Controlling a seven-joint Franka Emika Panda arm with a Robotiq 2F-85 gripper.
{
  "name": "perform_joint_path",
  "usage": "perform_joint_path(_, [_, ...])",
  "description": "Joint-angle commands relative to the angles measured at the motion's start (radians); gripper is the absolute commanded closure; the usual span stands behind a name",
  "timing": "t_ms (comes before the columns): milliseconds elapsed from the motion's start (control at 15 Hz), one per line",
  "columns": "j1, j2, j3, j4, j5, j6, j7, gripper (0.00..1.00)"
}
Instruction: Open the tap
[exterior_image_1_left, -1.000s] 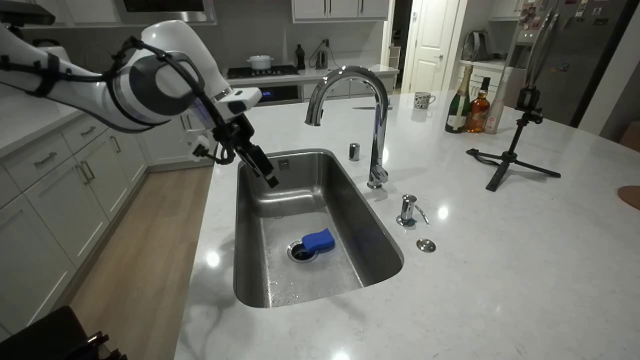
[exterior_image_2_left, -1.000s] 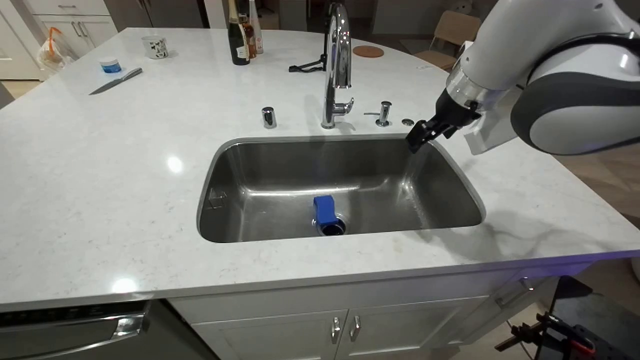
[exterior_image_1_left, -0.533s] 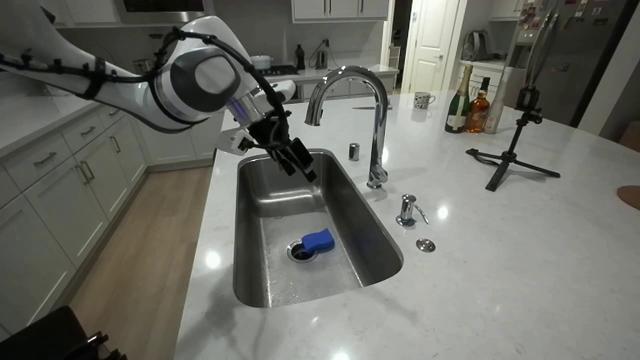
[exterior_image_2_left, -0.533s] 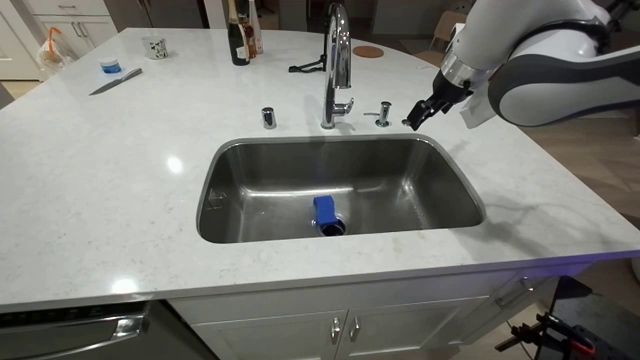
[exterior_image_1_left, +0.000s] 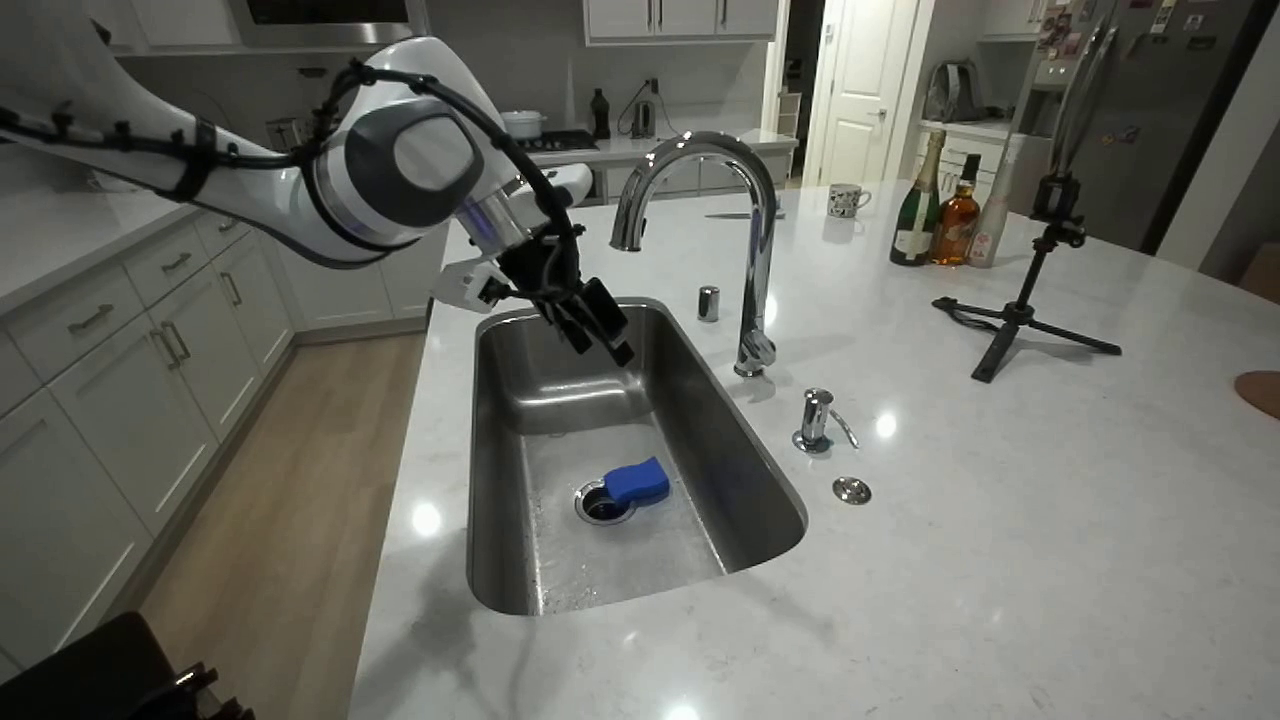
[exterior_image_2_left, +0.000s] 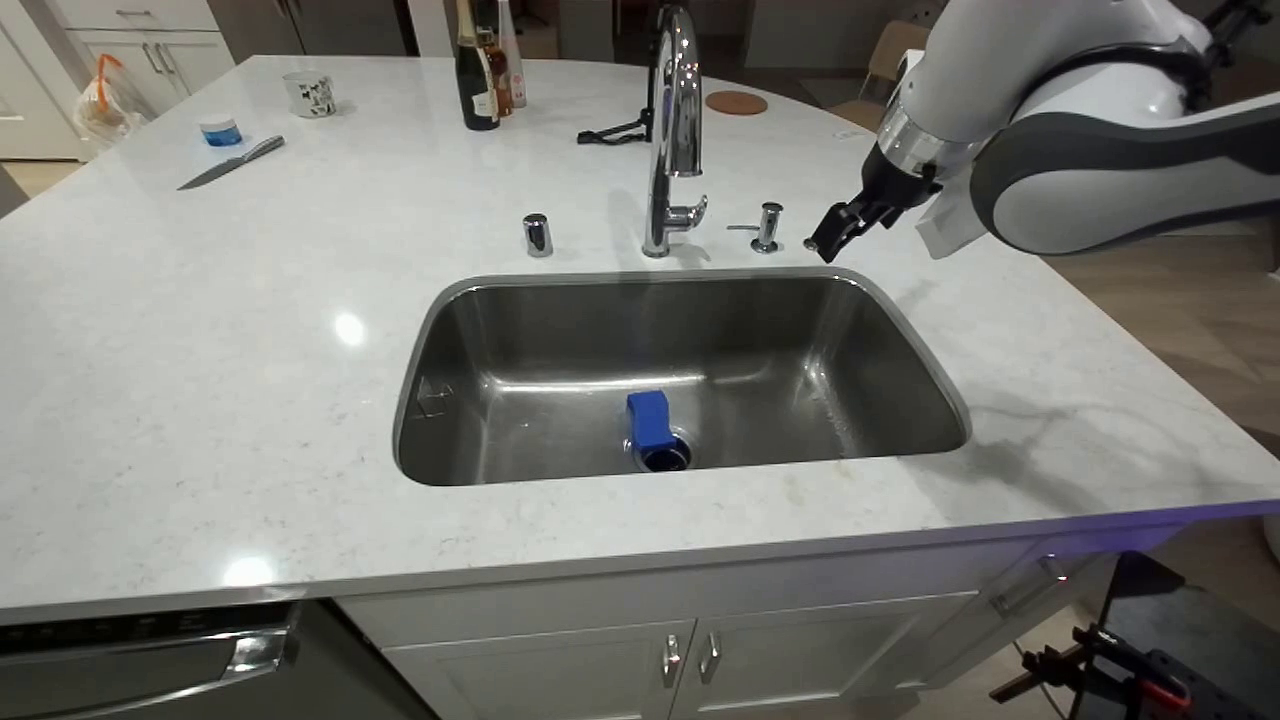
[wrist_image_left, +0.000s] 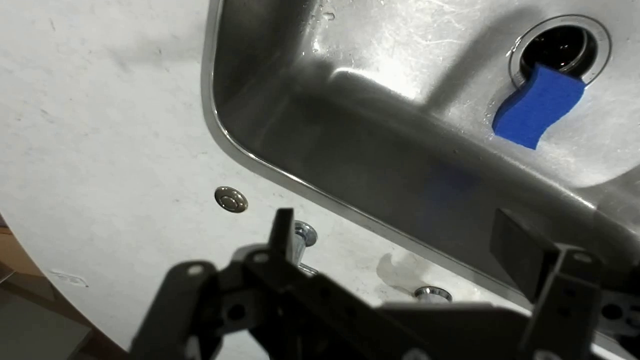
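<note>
- Hovering higher than the tabletop (exterior_image_2_left: 200, 400), the hand (wrist_image_left: 395, 230) has its fingers (wrist_image_left: 522, 250) spread wide apart.
- Apart from it, the tap (exterior_image_2_left: 684, 120) stands between the sink (exterior_image_2_left: 600, 320) and the tabletop's far edge; in an exterior view a short chrome fitting (exterior_image_2_left: 767, 228) shows between tap and hand.
- In an exterior view the hand appears nearer the tap than a second ago; the blue sponge (exterior_image_1_left: 637, 482) stays put.
- Wide tabletop runs from the tap toward the far edge; a narrower strip lies between sink and near edge.
</note>
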Motion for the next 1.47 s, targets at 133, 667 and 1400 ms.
perform_joint_path(133, [0.035,0.133,-0.047,0.187,-0.062,-0.032,0.039,0.00])
perform_joint_path(667, [0.054,0.376,-0.079,0.482,-0.046,-0.110,-0.212,0.00])
perform_joint_path(1400, [0.046,0.398,-0.078,0.522,0.006,-0.086,-0.246,0.00])
